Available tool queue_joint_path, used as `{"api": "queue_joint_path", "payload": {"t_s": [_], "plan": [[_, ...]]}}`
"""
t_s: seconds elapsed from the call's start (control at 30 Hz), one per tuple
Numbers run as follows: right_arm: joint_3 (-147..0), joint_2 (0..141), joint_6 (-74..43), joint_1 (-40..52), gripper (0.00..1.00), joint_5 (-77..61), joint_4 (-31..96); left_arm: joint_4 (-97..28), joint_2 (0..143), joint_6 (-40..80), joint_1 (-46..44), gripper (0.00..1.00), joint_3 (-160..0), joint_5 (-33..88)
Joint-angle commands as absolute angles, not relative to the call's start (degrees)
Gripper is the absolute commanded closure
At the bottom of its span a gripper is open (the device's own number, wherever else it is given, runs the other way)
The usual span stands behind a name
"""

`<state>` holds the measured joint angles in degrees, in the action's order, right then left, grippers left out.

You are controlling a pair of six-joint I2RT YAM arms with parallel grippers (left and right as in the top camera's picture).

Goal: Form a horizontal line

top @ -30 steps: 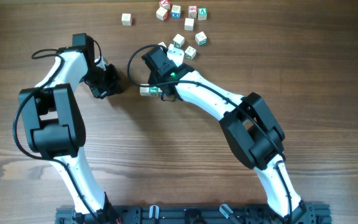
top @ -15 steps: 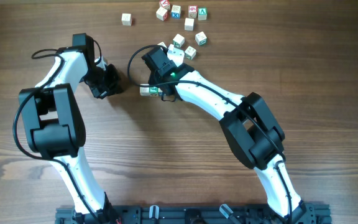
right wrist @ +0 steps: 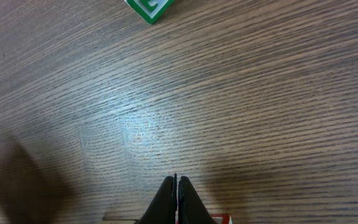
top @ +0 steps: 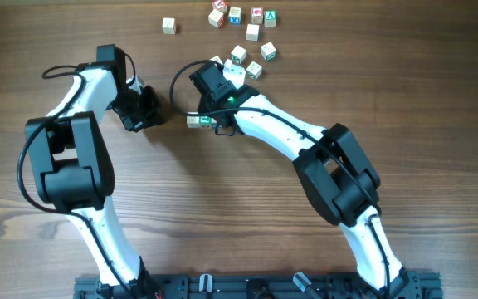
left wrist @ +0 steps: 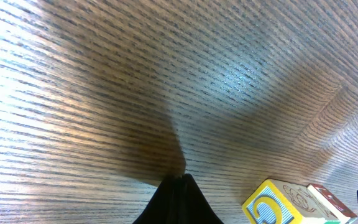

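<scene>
Both ends clenched, nothing held. Left gripper [left wrist: 179, 188]: fingers pressed together, tip on or just above the brown wood-grain table [top: 405, 83], can't tell which. Right gripper [right wrist: 176, 188]: fingers also pinched shut over bare wood. The short row of tiny pale wooden letter cubes [top: 197, 121] sits mid-table between the two grippers, just beside the right gripper's tip. From overhead I see a plain pale cube at its left end touching the green-marked cube [top: 205, 120]; the rest of the row is hidden under the right wrist. Left wrist view shows a yellow-marked pale cube [left wrist: 268, 205] at lower right, touching a red-edged pale cube [left wrist: 328, 202]. Right wrist view shows a green-marked cube face at its top edge; can't tell which cube it is. The scattered loose letter cubes [top: 252, 31] lie at the far side of the table, well apart from the left gripper.
</scene>
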<state>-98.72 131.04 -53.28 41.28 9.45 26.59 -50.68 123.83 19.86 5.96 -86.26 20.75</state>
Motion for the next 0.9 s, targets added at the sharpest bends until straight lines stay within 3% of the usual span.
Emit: {"api": "queue_joint_path", "payload": {"t_s": [0.0,0.87], "plan": [[-98.13,131.83,-52.58,41.41,0.95,8.91,26.65,-50.33,125.21,19.79,6.33,0.95,-85.38,14.44],[-98.13,131.83,-52.53,41.41,0.95,8.03,26.96,-49.84,125.21,19.79,6.33,0.93,-85.38,14.44]]}}
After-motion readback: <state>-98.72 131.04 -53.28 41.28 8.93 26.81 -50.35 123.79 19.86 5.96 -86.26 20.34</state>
